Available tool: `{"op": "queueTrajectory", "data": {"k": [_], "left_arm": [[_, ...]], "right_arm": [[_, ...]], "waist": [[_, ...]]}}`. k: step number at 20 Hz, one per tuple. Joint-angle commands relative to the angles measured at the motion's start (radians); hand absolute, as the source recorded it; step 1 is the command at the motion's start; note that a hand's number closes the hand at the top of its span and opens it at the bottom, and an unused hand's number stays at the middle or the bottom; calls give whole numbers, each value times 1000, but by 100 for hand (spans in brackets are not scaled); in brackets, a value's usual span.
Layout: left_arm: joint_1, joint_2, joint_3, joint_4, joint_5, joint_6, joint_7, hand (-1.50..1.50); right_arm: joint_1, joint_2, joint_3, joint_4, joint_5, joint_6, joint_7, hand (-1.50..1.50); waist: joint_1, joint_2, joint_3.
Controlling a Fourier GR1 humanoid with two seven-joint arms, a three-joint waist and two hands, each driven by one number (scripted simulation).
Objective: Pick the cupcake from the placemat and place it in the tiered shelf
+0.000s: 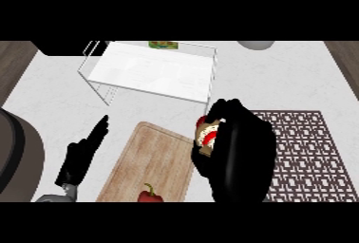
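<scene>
Fingers (223, 110) of the right hand (237, 152) were curled round the cupcake (208, 136) and held it. Only a bit of the cupcake showed, at the left side of the hand: white icing, some red on top and a brown base. The rest was hidden behind the black fingers and palm. The cupcake was up off the placemat (298, 152), between the placemat and the wooden cutting board (151, 161), just past the placemat's left edge.

The tiered shelf (151, 71) stood near the far edge of the counter (280, 76), a white wire frame with a flat white top. It was behind the held cupcake and a little to the left, not touching it.

The left hand (82, 154) was near the counter's left edge, beside the cutting board, its fingers straight and holding nothing. A red pepper (148, 195) lay at the near end of the cutting board.
</scene>
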Motion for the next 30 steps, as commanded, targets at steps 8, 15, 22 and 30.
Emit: {"op": "queueTrajectory", "data": {"k": [8,15,22,30], "left_arm": [[-21,-12,-13,-12,0,-21,-1,0],[-50,-22,-4,38,-11,-17,-1,0],[-50,-4,6,-41,8,-40,56,0],[-40,-2,7,11,-17,-50,-19,0]], "right_arm": [[-421,17,-326,260,-52,146,176,150],[-641,17,-483,577,-108,65,56,150],[-712,17,-573,954,-162,-118,-90,150],[-827,17,-688,1284,-241,-256,-217,150]], "waist": [[34,14,1],[27,20,2],[46,25,3],[50,30,3]]}}
